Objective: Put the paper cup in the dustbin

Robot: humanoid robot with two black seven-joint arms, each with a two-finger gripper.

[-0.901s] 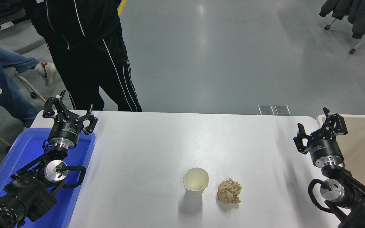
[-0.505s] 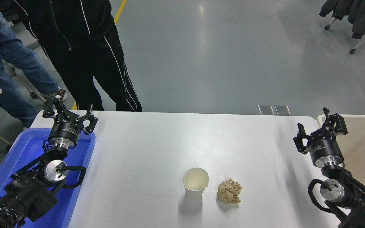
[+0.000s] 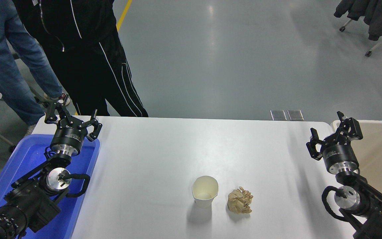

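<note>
While both arms rest at the table's side edges, the paper cup [image 3: 205, 191] stands upright on the white table [image 3: 164, 149], toward the near edge and slightly right of centre. It is small, tapered and plain white, with a rolled rim and a cream, smooth interior, its mouth open upward. Just beside it on the right, apart from it, lies a crumpled tan paper ball [image 3: 240, 199], irregular and creased, matte in surface.

At the far right, past the table's rounded corner, sits the dustbin [image 3: 381, 149], a large beige plastic bin with a thick rim and smooth inner walls; only part of it is in view. The right gripper [image 3: 334, 135], black with a metal collar behind it, hangs at the table's right edge beside the bin's far-left rim, its jaws apart and holding nothing, well apart from the cup.

The left gripper [image 3: 71, 117] is parked at the lower left above a blue plastic tray [image 3: 28, 156], jaws likewise spread and empty.

Two persons stand beyond the far left corner, one in black trousers with white stripes [image 3: 95, 66], one in blue jeans [image 3: 12, 56]. The floor is glossy grey.
</note>
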